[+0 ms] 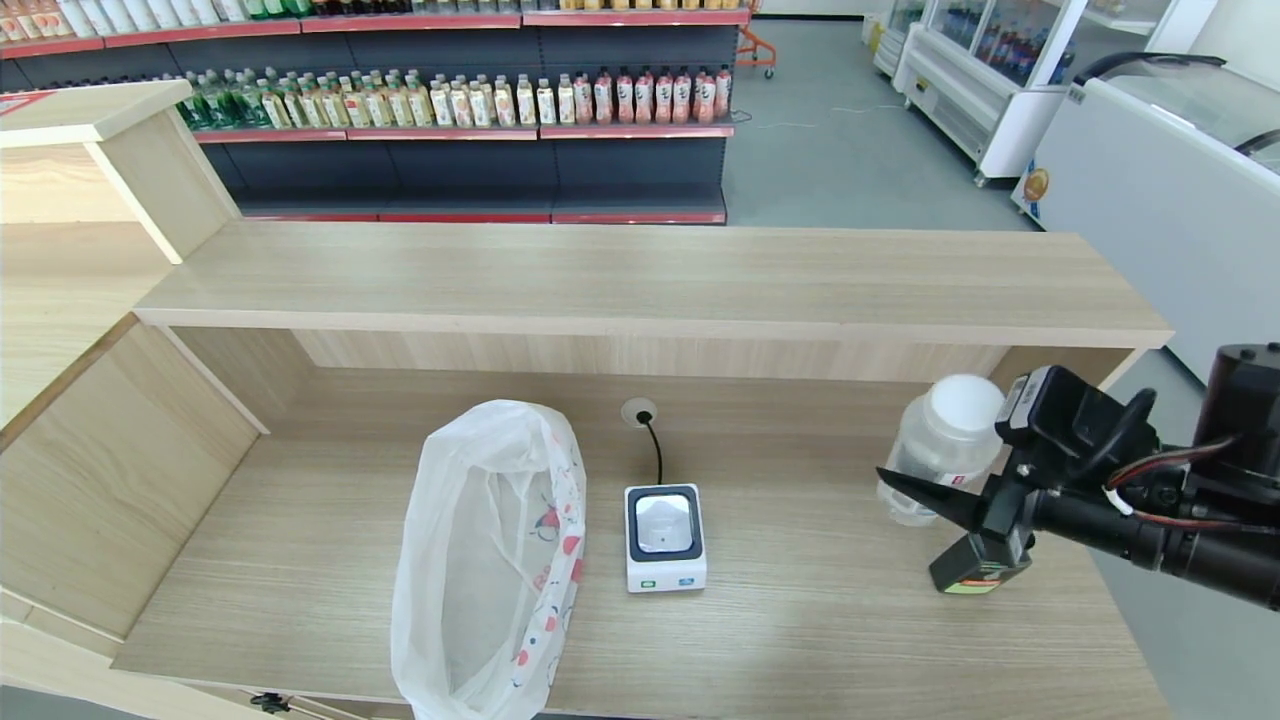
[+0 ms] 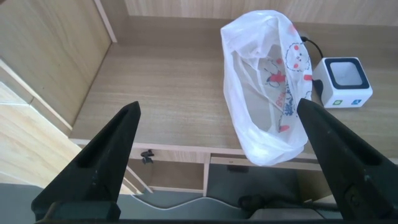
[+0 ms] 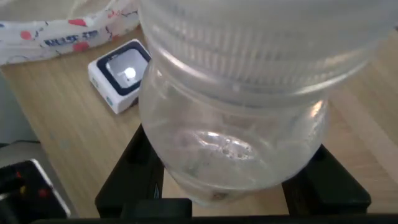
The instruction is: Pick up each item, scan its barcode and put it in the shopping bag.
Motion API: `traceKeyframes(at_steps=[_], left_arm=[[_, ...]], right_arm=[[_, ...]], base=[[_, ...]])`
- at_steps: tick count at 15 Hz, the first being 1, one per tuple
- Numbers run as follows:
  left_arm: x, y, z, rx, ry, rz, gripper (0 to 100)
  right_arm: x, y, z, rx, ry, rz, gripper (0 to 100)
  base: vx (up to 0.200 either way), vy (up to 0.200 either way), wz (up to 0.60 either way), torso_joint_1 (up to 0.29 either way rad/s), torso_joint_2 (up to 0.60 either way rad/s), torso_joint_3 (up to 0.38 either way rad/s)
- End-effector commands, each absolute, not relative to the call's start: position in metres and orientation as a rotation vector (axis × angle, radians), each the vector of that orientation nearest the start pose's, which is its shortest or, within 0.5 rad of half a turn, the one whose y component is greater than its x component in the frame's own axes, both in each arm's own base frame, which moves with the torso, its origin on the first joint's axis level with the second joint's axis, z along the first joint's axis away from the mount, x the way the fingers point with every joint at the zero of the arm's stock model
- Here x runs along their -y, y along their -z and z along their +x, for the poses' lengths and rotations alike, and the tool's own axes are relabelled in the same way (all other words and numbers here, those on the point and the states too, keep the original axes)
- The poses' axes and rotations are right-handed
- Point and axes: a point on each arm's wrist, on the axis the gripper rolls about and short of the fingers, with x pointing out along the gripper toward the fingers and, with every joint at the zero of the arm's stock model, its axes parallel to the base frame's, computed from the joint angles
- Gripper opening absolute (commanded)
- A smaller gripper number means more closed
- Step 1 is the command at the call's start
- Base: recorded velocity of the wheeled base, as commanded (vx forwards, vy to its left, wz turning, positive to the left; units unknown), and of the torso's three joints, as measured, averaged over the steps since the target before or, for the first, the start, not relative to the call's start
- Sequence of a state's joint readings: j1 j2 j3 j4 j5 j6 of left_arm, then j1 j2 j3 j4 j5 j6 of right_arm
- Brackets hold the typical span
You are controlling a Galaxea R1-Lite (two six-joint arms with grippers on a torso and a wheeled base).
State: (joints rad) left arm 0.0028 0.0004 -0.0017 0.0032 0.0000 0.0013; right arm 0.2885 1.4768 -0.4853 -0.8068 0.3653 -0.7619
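Observation:
A clear plastic bottle (image 1: 940,450) with a white cap leans slightly at the right end of the wooden counter (image 1: 800,640). My right gripper (image 1: 925,482) is shut on the bottle (image 3: 233,124), one black finger on each side of its lower body. The white shopping bag (image 1: 490,560) with red print stands open at the counter's front, left of the white barcode scanner (image 1: 665,537). My left gripper (image 2: 217,165) hangs open and empty above the counter's front edge, with the bag (image 2: 264,93) and scanner (image 2: 345,81) beyond it.
A small dark box (image 1: 975,572) with a coloured label lies on the counter below my right wrist. The scanner's cable (image 1: 655,445) runs to a hole at the back. A raised wooden ledge (image 1: 650,275) and side panel (image 1: 120,480) wall in the counter.

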Motion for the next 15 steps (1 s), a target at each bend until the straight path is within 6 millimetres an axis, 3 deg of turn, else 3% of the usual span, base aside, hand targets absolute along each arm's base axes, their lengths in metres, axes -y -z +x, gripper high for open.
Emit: traceKeyframes(at_steps=[1,5,13,15], left_arm=[[0.0,-0.076,-0.023,-0.002,-0.003,0.002,100],[0.0,-0.076,-0.023,-0.002,-0.002,0.002,100],[0.0,-0.076,-0.023,-0.002,-0.002,0.003,100],[0.0,-0.076,-0.023,-0.002,-0.002,0.0,100]], right_arm=[[-0.057,-0.18,0.218,0.092,-0.588,-0.856,0],[-0.035,-0.185,0.216,0.135,-0.479,-1.116,0],[-0.039,-0.186,0.203,0.144,-0.475,-1.13,0],[-0.039,-0.185,0.204,0.139,-0.476,-1.129,0]], base=[[0.0,0.0,0.0,0.0,0.0,0.0],[0.0,0.0,0.0,0.0,0.0,0.0],[0.0,0.0,0.0,0.0,0.0,0.0],[0.0,0.2,0.0,0.002,0.01,0.002]])
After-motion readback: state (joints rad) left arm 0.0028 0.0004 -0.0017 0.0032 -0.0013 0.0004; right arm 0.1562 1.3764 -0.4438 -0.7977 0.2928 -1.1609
